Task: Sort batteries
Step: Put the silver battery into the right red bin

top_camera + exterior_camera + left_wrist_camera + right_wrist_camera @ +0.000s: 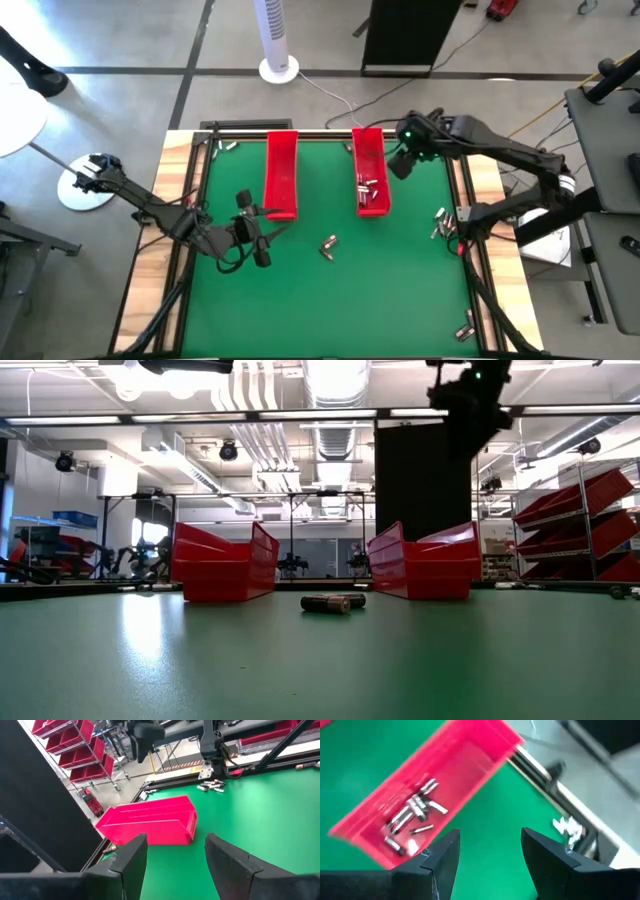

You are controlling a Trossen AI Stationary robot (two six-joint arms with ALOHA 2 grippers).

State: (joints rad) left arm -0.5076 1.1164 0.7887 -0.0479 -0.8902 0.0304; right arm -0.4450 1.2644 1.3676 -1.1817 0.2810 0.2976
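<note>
Two long red trays stand on the green mat, the left tray (281,175) and the right tray (371,172). Several batteries (412,815) lie in the right tray's near end (370,190). Two batteries (328,245) lie loose mid-mat, also seen in the low view (332,602). My left gripper (255,228) hovers open by the left tray's near end, nothing between its fingers (175,857). My right gripper (403,165) hangs open high beside the right tray's right side (470,405), fingers empty (490,852).
More batteries lie at the mat's right edge (440,225), near the front right corner (465,328), by the far left corner (228,147) and at the far edge (347,148). A black frame (200,200) borders the mat. Open mat lies between the trays and the near edge.
</note>
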